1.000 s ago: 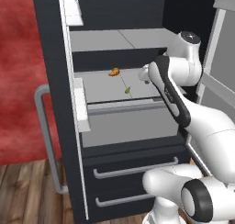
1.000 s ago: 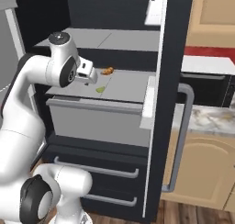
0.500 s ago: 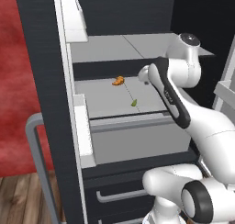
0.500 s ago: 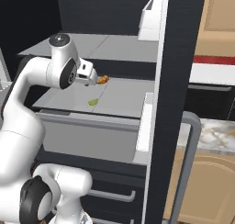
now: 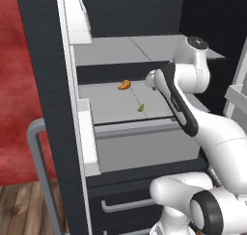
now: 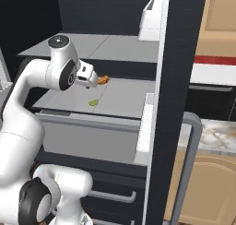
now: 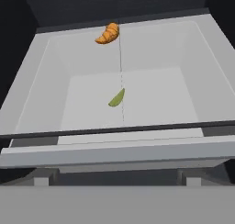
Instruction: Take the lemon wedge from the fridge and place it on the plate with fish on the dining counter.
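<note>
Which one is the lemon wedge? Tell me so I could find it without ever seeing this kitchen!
Look into the open black fridge, at the pale grey shelf in the middle. Two tiny things lie on it: the lemon wedge is the one nearer the shelf's front edge. It is a thin yellow-green sliver, while its neighbour at the back is an orange curved piece.

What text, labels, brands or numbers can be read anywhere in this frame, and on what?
None: no readable text in any view.
The fridge, its shelf, the lemon wedge and the orange item are all plain, with no label, brand, number or sign.
The arm carries small lettering on its black stripe, too blurry to read.
</note>
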